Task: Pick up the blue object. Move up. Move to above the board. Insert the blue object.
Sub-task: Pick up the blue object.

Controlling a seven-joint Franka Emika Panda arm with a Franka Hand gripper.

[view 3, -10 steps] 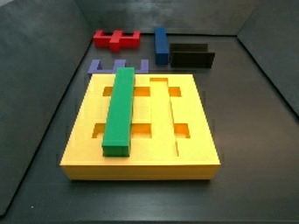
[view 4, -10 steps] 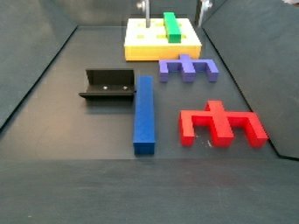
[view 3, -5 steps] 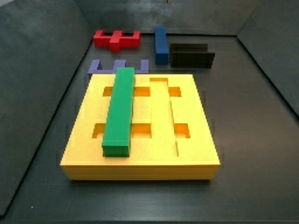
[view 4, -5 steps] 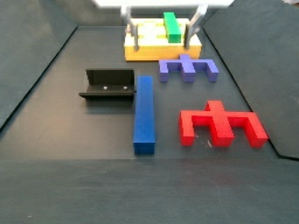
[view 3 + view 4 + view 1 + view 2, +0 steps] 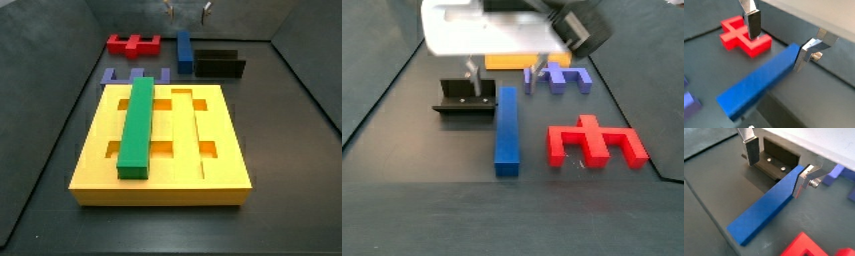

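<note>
Yellow-orange and biggest, the board (image 5: 163, 145) is lying far from the fingers, with a green bar (image 5: 136, 125) sitting in one of its long grooves. The other grooves and holes are looking empty.

Next in size, the blue object (image 5: 769, 205) is lying flat on the dark floor (image 5: 711, 193). The gripper (image 5: 776, 163) is hanging over its middle with its fingers (image 5: 751, 150) wide apart. One finger is just beside the bar's edge; the other is standing well off to the other side, so nothing is being held.

The fixture (image 5: 780, 161) is sitting right behind the fingers. The far finger could bump it while going down.

Closing this near the middle, the bar should stay level when lifted.

The red piece (image 5: 743, 36) and the purple piece (image 5: 557, 77) are waiting near the fingers.
</note>
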